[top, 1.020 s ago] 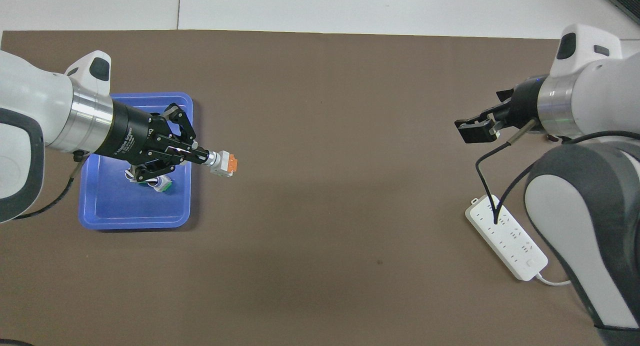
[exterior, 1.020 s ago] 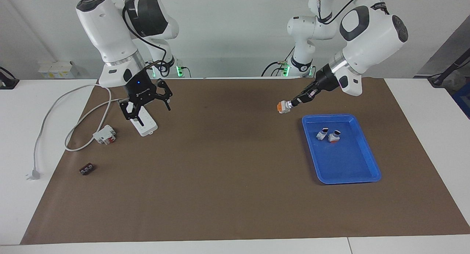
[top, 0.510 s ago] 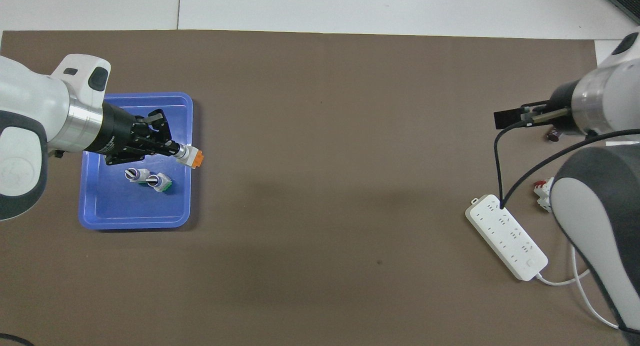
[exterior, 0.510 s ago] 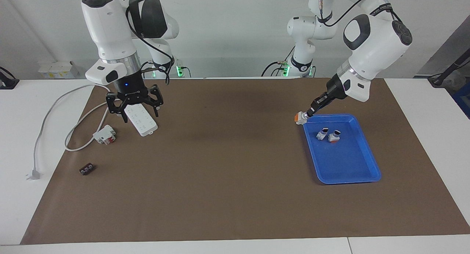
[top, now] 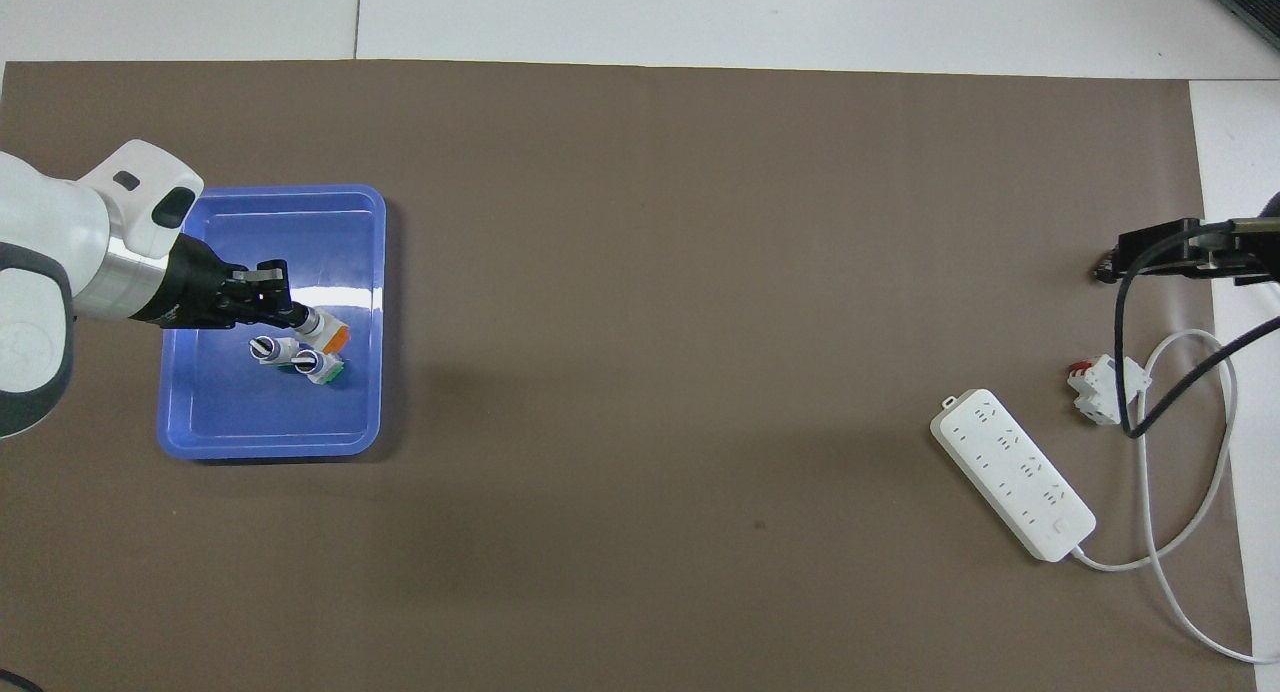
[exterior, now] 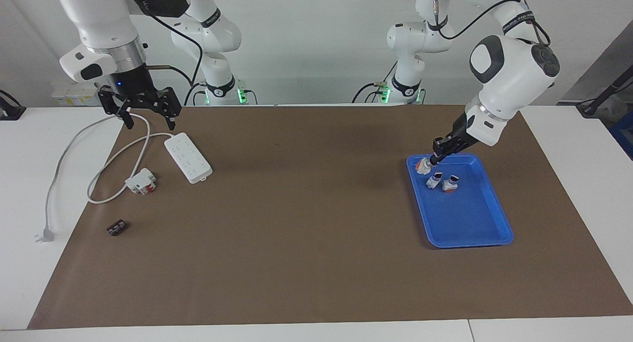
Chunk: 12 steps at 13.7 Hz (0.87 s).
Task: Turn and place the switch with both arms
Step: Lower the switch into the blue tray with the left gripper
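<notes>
a tray (exterior: 487, 233) sits toward the left arm's end of the table (exterior: 306, 263); in its part nearer the robots lie two small switches (exterior: 442, 182) side by side, a third switch (exterior: 422, 166) held in the left hand just above them, still nearer the robots. well apart from the tray, toward the right arm's end, lies a power strip (exterior: 188, 157), a boxy block (exterior: 141, 181) beside it and a small flat piece (exterior: 117, 228) farther from the robots than either

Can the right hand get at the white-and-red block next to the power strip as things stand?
Probably yes. The right hand hangs open and empty over the cable at its own end of the table; the block lies uncovered on the mat beside the power strip, with only the cord looping near it.
</notes>
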Motion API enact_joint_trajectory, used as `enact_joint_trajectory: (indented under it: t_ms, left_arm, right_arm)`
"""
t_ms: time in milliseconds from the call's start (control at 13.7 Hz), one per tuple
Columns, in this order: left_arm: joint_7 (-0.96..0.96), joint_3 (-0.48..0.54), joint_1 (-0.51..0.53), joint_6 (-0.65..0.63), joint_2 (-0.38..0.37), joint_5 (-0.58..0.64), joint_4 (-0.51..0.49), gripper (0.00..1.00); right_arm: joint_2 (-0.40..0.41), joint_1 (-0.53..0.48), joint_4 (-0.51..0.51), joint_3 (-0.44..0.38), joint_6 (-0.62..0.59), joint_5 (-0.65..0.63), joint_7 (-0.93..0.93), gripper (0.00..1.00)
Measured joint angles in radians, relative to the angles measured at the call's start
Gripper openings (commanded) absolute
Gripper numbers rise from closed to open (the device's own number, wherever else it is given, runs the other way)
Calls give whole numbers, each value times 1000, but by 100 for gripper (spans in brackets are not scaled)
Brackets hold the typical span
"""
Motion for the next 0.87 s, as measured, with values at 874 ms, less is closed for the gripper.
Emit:
enact_joint_trajectory:
  t_ms: [874]
  left_arm:
    - [314, 0, 20, 384, 150, 105, -52, 0]
  right_arm:
    - [14, 14, 48, -72, -159, 45, 30, 100]
